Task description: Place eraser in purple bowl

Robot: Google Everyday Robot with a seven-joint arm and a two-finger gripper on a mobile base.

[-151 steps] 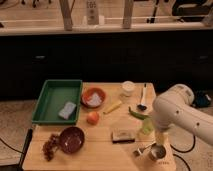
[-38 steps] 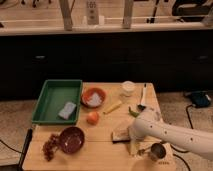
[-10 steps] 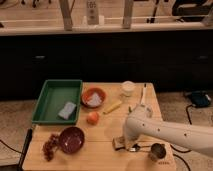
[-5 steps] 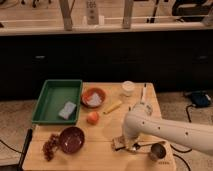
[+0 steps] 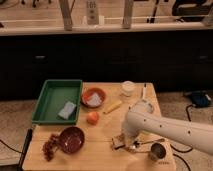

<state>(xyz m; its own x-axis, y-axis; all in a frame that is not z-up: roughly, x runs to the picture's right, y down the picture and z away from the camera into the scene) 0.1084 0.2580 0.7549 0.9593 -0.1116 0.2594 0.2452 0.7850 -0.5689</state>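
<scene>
The purple bowl (image 5: 71, 139) stands at the table's front left, dark and glossy. My white arm reaches in from the right and bends down over the front middle of the table. My gripper (image 5: 124, 143) is low at the table top, right at the eraser (image 5: 117, 145). The eraser shows only as a small tan and dark block at the gripper's left side; the arm hides most of it. The gripper is about one bowl-width to the right of the purple bowl.
A green tray (image 5: 50, 95) holds a grey-blue sponge (image 5: 66, 110). An orange-red bowl (image 5: 93, 97) with white cloth, a yellow stick (image 5: 112, 107), an orange fruit (image 5: 92, 117), a white cup (image 5: 128, 88), a metal cup (image 5: 157, 151) and grapes (image 5: 49, 146) lie on the wooden table (image 5: 100, 157).
Over the earlier frames my arm swung from the table's right side leftward and down onto the eraser. In the last half second it barely shifted.
</scene>
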